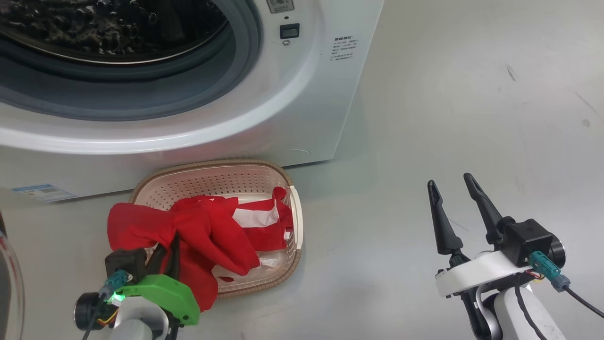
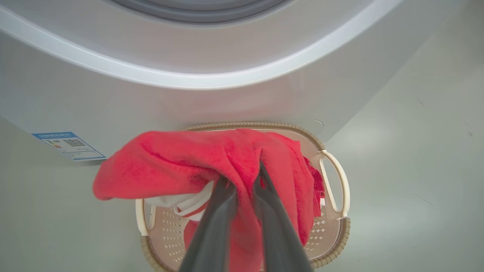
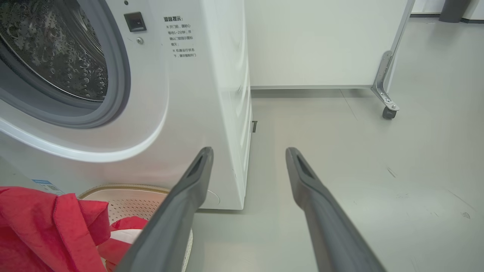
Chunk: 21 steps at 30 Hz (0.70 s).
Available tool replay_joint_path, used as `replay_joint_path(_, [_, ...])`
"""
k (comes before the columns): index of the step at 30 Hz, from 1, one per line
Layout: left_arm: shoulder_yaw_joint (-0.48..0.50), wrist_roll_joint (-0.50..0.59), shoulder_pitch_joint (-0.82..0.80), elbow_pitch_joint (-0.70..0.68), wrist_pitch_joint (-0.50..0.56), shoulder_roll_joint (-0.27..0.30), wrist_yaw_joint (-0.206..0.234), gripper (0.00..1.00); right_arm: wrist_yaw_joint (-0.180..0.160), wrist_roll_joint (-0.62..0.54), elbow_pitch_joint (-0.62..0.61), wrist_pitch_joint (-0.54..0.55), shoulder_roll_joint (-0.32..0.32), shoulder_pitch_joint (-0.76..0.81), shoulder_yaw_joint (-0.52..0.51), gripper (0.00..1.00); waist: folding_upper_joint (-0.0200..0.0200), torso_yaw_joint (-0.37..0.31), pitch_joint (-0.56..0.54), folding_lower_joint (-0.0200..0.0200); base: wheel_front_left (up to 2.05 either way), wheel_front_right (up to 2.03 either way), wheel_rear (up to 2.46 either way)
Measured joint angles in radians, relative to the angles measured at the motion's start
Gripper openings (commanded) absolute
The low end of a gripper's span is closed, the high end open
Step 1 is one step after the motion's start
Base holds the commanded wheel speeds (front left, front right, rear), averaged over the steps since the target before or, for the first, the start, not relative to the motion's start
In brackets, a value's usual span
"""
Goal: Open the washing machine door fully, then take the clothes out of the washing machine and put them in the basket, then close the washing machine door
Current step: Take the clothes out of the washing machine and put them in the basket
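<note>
The washing machine (image 1: pixel 264 94) stands open, its steel drum (image 1: pixel 108 23) dark inside. A curved glass edge of the washing machine door (image 1: pixel 8 283) shows at the far lower left. In front of the machine sits the cream basket (image 1: pixel 222 177), on the floor. Red clothes (image 1: pixel 212 231) with white stripes lie in it and spill over its left rim. My left gripper (image 2: pixel 244 177) is shut on a fold of the clothes (image 2: pixel 181 162), held just above the basket (image 2: pixel 332 177). Well to the right of the basket, my right gripper (image 1: pixel 449 182) stands open over bare floor, nothing between its fingers (image 3: pixel 189 189).
A blue label sticker (image 1: pixel 42 191) marks the machine's lower front. To the right of the machine lies grey floor (image 1: pixel 472 94). A white partition panel on a castor (image 3: pixel 388 111) stands behind, beside the machine's side wall.
</note>
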Motion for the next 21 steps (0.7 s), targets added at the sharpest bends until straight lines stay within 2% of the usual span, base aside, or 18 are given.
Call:
replay_joint_path(7, [0.013, -0.001, -0.106, 0.050, 0.021, 0.002, 0.000, 0.00, 0.003, 0.004, -0.002, 0.000, 0.005, -0.016, 0.003, 1.00, 0.0000, -0.046, 0.043, 0.0000, 0.00, 0.00, 0.00])
replay_joint_path(21, [0.024, -0.036, -0.230, 0.267, 0.104, 0.003, -0.003, 0.00, 0.006, 0.020, -0.002, 0.000, 0.009, -0.068, 0.005, 1.00, 0.0000, -0.114, 0.139, 0.0000, 0.00, 0.00, 0.00])
